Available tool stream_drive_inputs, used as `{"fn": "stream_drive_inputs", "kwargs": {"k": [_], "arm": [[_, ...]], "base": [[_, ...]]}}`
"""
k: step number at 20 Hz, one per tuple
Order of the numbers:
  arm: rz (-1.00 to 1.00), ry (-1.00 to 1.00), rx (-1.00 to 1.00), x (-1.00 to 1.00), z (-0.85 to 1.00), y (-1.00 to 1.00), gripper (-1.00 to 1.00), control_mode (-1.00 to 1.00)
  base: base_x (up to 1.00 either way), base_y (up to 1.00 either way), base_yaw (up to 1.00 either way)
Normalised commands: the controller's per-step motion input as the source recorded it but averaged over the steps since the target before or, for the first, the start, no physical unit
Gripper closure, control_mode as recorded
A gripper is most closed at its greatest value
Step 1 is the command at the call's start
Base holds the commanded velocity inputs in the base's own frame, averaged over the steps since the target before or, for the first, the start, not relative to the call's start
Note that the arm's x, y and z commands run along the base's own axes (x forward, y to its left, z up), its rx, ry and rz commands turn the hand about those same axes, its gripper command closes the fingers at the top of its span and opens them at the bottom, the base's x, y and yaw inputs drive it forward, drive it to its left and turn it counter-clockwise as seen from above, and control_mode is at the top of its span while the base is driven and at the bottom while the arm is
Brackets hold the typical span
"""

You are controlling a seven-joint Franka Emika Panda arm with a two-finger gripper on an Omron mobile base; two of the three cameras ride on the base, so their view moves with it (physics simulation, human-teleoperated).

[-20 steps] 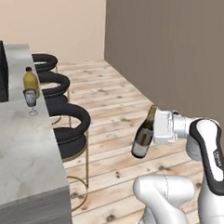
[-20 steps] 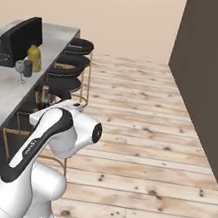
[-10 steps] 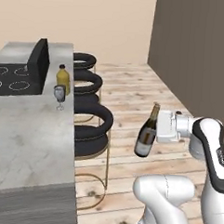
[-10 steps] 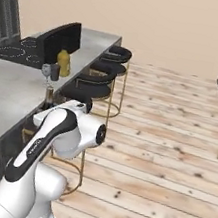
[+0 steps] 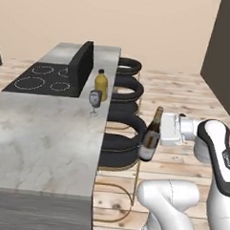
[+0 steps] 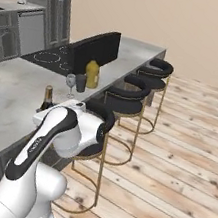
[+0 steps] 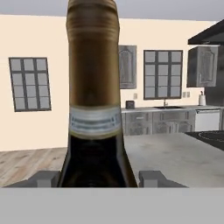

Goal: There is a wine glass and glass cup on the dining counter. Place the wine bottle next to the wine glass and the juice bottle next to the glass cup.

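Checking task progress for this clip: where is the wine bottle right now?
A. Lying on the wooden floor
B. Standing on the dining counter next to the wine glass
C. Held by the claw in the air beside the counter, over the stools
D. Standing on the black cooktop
C: the wine bottle sits gripped in the claw, slightly tilted, off the dining counter edge above the stools, while the wine glass stands alone by the juice bottle.

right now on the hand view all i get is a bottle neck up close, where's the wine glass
observer: the wine glass stands on the dining counter, near its stool-side edge, just short of the cooktop.
operator: is the juice up there too
observer: yes, the juice bottle stands right behind the glass, with the glass cup beside them.
operator: and my bottle
observer: the wine bottle, gripped in the pincer, hangs off the counter's edge, by the nearest stool.
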Motion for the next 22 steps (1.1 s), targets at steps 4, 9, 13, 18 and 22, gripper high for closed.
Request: {"fn": "stream_drive_inputs", "kwargs": {"k": [4,9,13,18,22], "arm": [[0.00,0.00,0.00,0.00,0.00,0.00,1.00,1.00],[0.00,0.00,0.00,0.00,0.00,0.00,1.00,1.00],[0.00,0.00,0.00,0.00,0.00,0.00,1.00,1.00],[0.00,0.00,0.00,0.00,0.00,0.00,1.00,1.00],[0.00,0.00,0.00,0.00,0.00,0.00,1.00,1.00]], "base": [[0.55,-0.29,0.32],[0.39,-0.20,0.27],[0.47,-0.17,0.10],[0.45,-0.16,0.12],[0.30,-0.03,0.14]]}}
